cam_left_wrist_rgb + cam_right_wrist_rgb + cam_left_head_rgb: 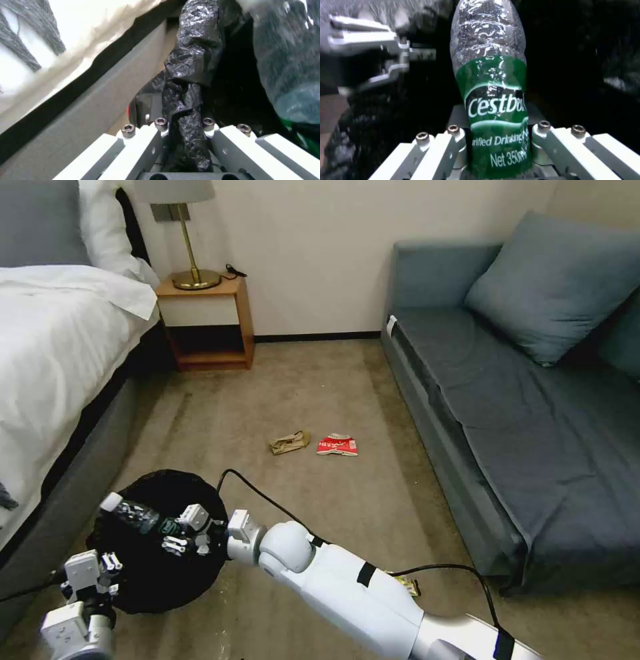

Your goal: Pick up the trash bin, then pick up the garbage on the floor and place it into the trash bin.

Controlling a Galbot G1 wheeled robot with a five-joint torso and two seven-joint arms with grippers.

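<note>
The trash bin [163, 580], round and lined with a black bag [193, 62], is held up off the carpet beside the bed. My left gripper [110, 565] [185, 121] is shut on the bag-covered rim at the bin's near left side. My right gripper [177, 529] [498, 126] is shut on the clear bottle with green label [137, 515] [493, 87], holding it lying across the bin's opening. A tan paper wad [289, 442] and a red-white packet [337, 445] lie on the floor farther ahead. A yellow-brown wrapper [408, 584] peeks out from behind my right arm.
A bed [60, 353] runs along the left, close against the bin. A blue-grey sofa [520, 420] lines the right. A wooden nightstand [207, 323] with a lamp stands at the back wall. Open carpet lies between the bed and the sofa.
</note>
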